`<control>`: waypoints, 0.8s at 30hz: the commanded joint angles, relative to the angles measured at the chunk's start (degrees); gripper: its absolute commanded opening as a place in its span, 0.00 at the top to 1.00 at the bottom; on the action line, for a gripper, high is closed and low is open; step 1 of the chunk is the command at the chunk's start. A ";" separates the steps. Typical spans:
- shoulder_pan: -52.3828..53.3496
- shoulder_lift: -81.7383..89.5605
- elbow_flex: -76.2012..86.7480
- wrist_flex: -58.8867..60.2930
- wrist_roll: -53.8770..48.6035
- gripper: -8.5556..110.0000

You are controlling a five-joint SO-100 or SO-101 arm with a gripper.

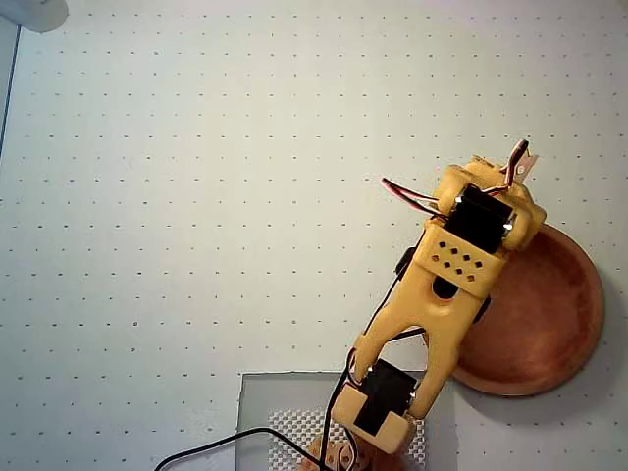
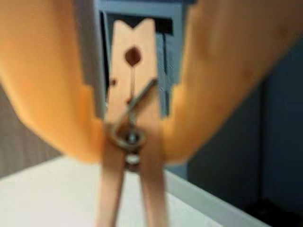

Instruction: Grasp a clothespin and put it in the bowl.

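Note:
A light-tan wooden clothespin [image 2: 132, 118] with a metal spring fills the middle of the wrist view, pinched between my gripper's [image 2: 133, 139] two orange fingers [image 2: 52, 94]. Its prongs point down towards the white table. In the overhead view only a tip of the clothespin [image 1: 519, 157] pokes out past the gripper [image 1: 505, 177], which the arm's wrist mostly hides. The reddish-brown wooden bowl [image 1: 549, 324] lies at the right, partly under the arm. The gripper sits just beyond the bowl's far-left rim. The bowl's visible inside holds nothing.
The orange arm [image 1: 442, 285] stretches from its base on a grey plate [image 1: 265, 412] at the bottom edge, with a black cable [image 1: 216, 446] trailing left. A white dotted mat [image 1: 196, 196] covers the table. A pale round object [image 1: 39, 12] sits at the top-left corner.

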 commanded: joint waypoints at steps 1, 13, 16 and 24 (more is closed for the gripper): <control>4.66 -3.08 -1.14 1.58 -0.70 0.95; 7.82 -3.43 11.25 1.67 0.79 0.95; 7.65 -3.43 13.80 1.67 1.76 0.95; 7.38 -3.43 21.09 1.58 2.64 0.95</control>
